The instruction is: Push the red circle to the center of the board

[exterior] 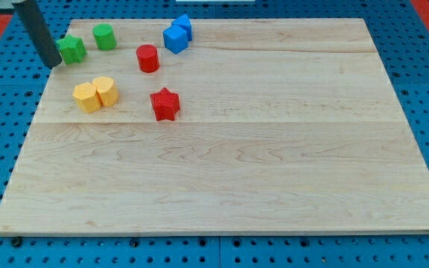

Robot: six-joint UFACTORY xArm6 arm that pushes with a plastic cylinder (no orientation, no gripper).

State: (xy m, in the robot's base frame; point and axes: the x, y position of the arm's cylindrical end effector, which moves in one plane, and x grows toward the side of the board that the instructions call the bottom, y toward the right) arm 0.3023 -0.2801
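The red circle block [148,57] stands near the view's top left part of the wooden board [274,149]. My tip [53,65] is at the board's left edge, well left of the red circle and just left of a green star block [71,49]. The dark rod rises from the tip toward the view's top left corner. A red star block [164,104] lies below and slightly right of the red circle.
A green circle block [104,36] stands right of the green star. Two blue blocks [177,34] touch each other at the top, right of the red circle. Two yellow blocks [95,94] sit together left of the red star. A blue pegboard surrounds the board.
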